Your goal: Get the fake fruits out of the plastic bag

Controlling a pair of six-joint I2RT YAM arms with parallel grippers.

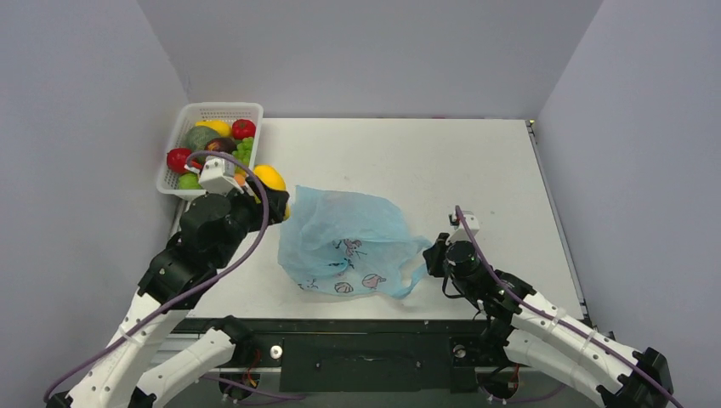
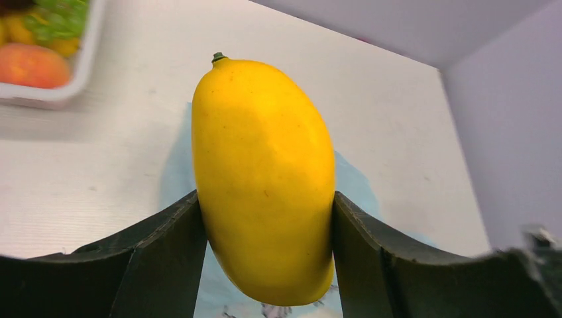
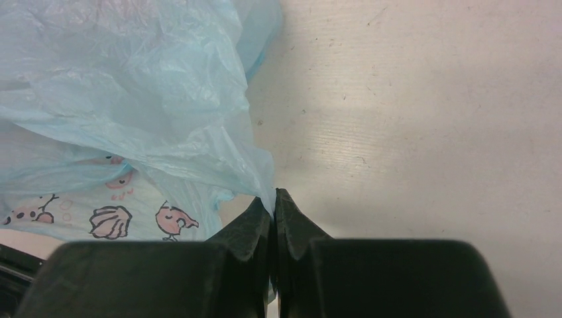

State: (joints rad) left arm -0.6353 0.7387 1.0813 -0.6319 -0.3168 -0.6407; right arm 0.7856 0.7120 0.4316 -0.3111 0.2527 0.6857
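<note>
A yellow toy mango (image 2: 265, 179), one of the fake fruits, is clamped between the two dark fingers of my left gripper (image 2: 265, 199), stem end pointing away. From above, the mango (image 1: 270, 178) hangs at the bag's upper left edge, just right of the basket, and the left gripper (image 1: 259, 194) is shut on it. The light-blue plastic bag (image 1: 344, 242) lies crumpled mid-table. My right gripper (image 1: 435, 255) sits at the bag's right side. Its jaws (image 3: 274, 193) are shut, pinching a fold of the bag (image 3: 132, 99). What the bag holds is hidden.
A white lattice basket (image 1: 217, 107) stands at the far left of the table and holds several toy fruits, red, green, yellow and dark ones. Its corner (image 2: 79, 73) shows in the left wrist view. Grey walls enclose the table on three sides.
</note>
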